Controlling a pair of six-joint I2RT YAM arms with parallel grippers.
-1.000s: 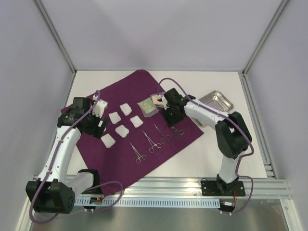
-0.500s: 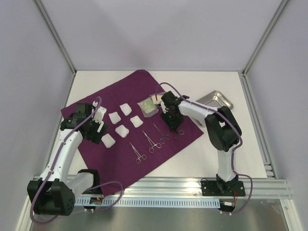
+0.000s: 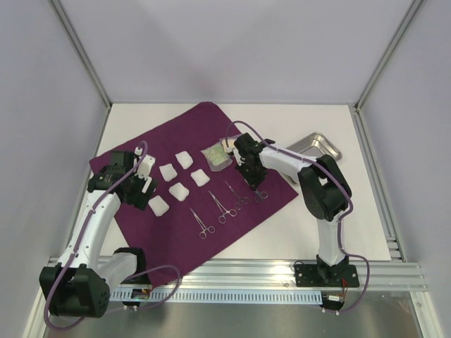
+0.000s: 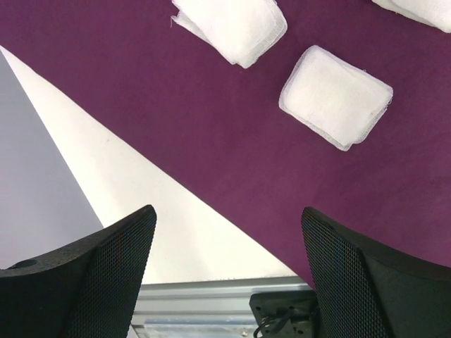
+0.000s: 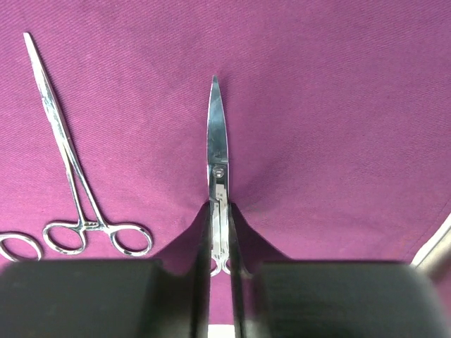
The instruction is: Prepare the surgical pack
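A deep-purple cloth lies spread flat on the table. Several white gauze squares sit on its left half, and a clear packet lies at its middle back. Three forceps lie side by side toward the front. My right gripper is down on the cloth, shut on the shanks of a pair of scissors whose pointed tip sticks out ahead; a forceps lies to its left. My left gripper hangs open over the cloth's left edge, with gauze squares ahead of it.
A small steel tray stands tilted on the bare table right of the cloth, behind the right arm. White walls and an aluminium frame close in the table. The metal rail runs along the near edge.
The right gripper has come down and closed on the scissors at the cloth's right side. The left gripper has drifted slightly and opened a bit wider.
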